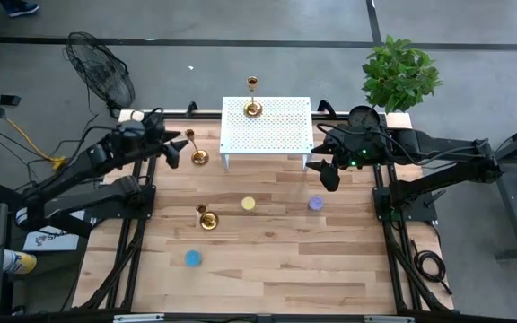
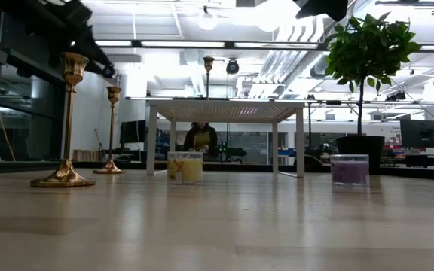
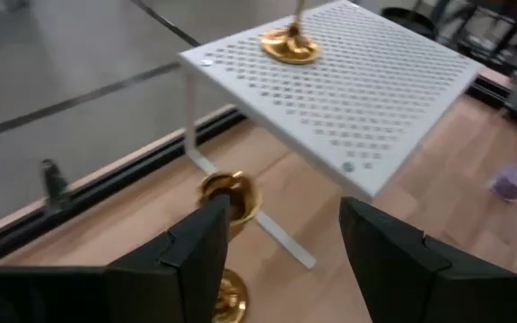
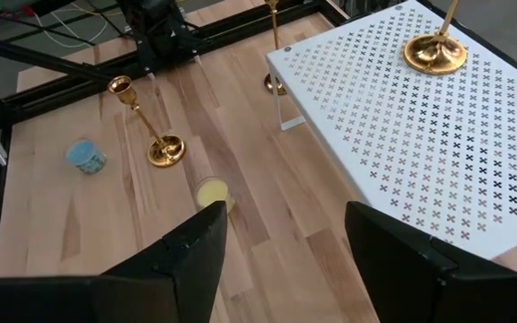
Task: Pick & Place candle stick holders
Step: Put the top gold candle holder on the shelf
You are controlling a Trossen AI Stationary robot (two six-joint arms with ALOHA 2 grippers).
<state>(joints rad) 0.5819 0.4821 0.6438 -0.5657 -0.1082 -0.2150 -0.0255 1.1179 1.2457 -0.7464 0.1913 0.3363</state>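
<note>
I see wood table [image 1: 267, 269], near holder [image 1: 206, 218] standing | left gripper [image 1: 172, 152] spread beside second holder [image 1: 198, 156] | right gripper [image 1: 328, 175] spread | white rack [image 1: 281, 130] bearing third holder [image 1: 253, 108] | plant [image 1: 400, 72], fan [image 1: 101, 72] beyond

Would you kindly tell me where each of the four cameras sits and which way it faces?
High view: overhead, straight down on the wooden table; both arms show, left gripper and right gripper.
Low view: table height, level toward the room; an arm shows only at the top.
Left wrist view: on the left arm, past its open fingers at the nearest candle stick holder.
Right wrist view: on the right arm, over its open fingers.
Shared: all see the white perforated stand.
</note>
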